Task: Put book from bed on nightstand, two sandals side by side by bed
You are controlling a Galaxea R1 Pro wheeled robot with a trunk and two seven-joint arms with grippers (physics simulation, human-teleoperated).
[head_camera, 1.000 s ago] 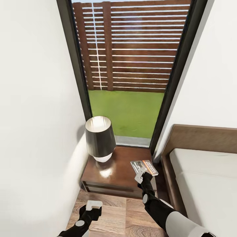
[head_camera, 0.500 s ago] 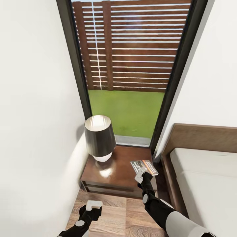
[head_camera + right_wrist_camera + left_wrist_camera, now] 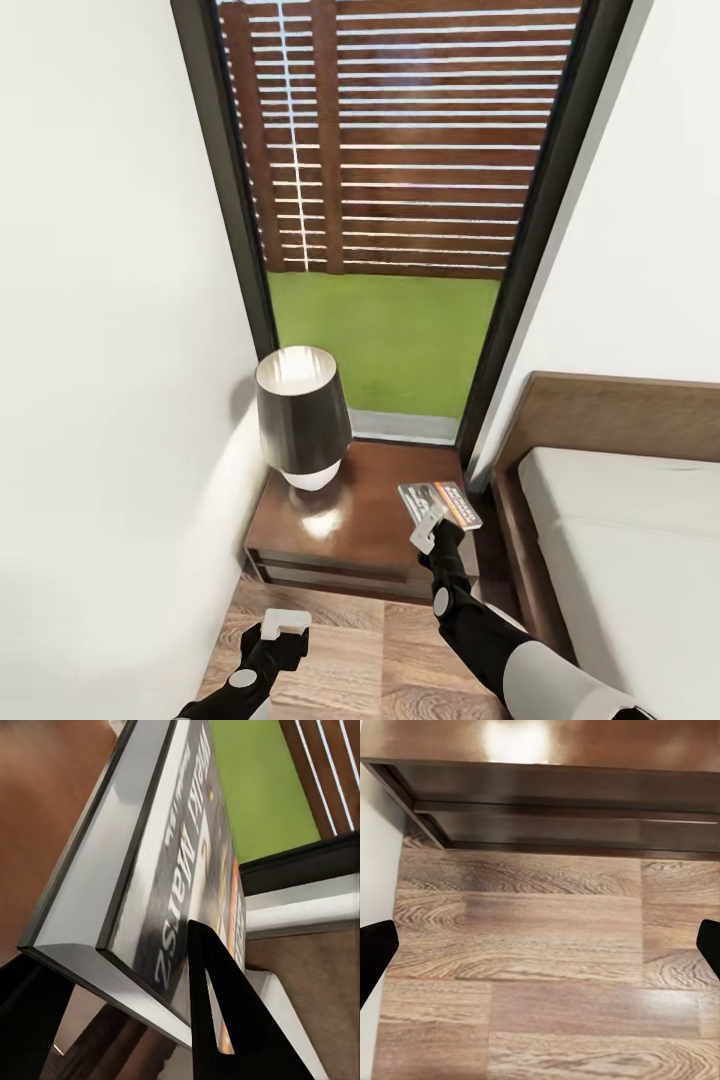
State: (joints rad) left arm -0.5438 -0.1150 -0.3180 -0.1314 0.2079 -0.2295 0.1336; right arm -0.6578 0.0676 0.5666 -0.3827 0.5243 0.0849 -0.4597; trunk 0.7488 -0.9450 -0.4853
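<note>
Book [image 3: 440, 503] clamped in my right gripper [image 3: 428, 522] over the nightstand [image 3: 350, 520] — clear of the lamp [image 3: 300, 415] for setting down — left gripper [image 3: 283, 626] spread wide, empty.

the dark wooden nightstand [image 3: 350, 520] stands on the wood-plank floor [image 3: 340, 650] in the corner, between the white wall and the bed [image 3: 620, 560]. a lamp [image 3: 300, 415] with a dark shade stands on its top, left of the right arm's fingers [image 3: 428, 525]. the floor lies under the left arm's fingers [image 3: 375, 952].
</note>
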